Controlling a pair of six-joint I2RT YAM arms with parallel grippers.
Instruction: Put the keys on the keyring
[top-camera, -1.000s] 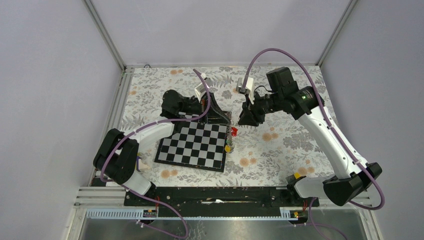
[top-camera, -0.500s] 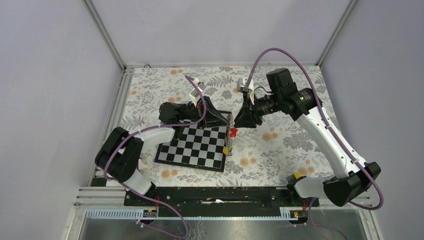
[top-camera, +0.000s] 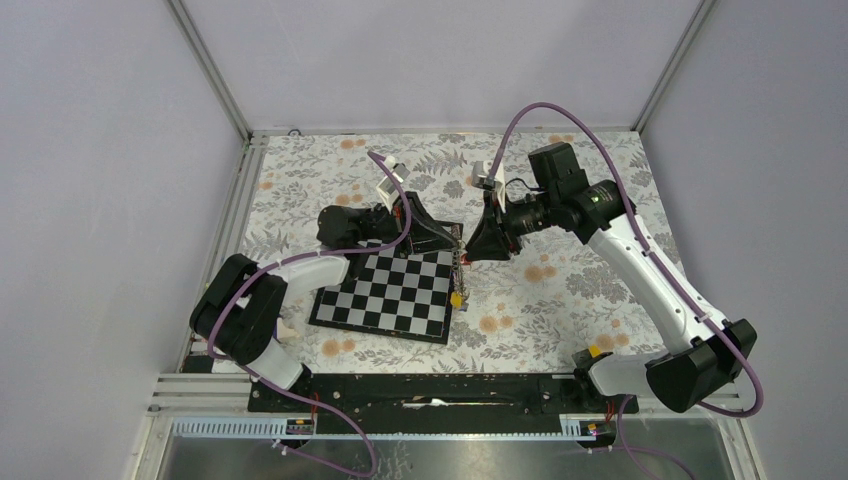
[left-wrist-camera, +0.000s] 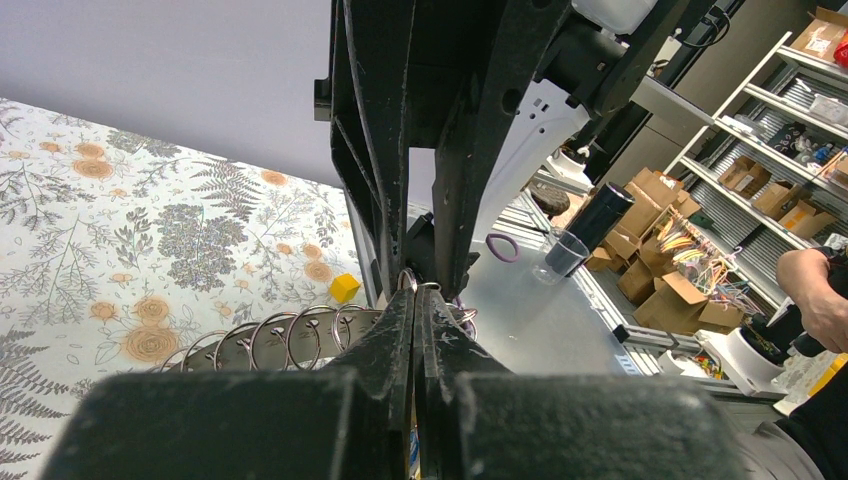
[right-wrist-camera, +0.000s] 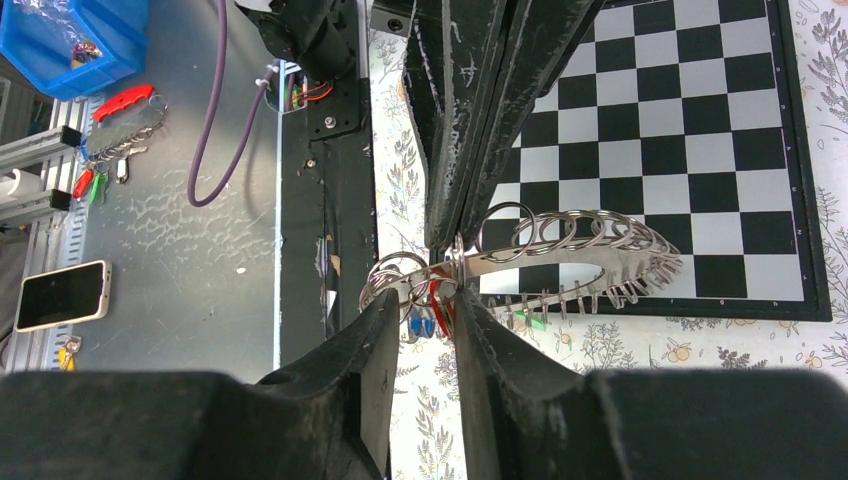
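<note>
1. Against the view from a second ago, the right gripper (right-wrist-camera: 425, 300) has slid left, closing the gap to the left gripper (left-wrist-camera: 415, 295). They now meet tip to tip over the far right corner of the chessboard (top-camera: 395, 290).
2. The left wrist has rolled only slightly over that second, so its camera mount still sits about where it did in the top view.
3. The red tag that hung in plain sight between the two tools is now covered from above by the right gripper. The yellow tag (top-camera: 456, 298) hangs where it did, at the board's right edge.
4. The left gripper stays pressed together on the keyring (right-wrist-camera: 520, 254), pinching its rim edge-on.
5. The keyring is held clear of the board and stretches away from that pinch over the chequered squares, with a row of small rings threaded along it.
6. The right gripper's fingers are drawn in on the keys (right-wrist-camera: 420, 325) – the red and blue tags fill the narrow gap between them, just beside the left gripper's pinch on the ring.
</note>
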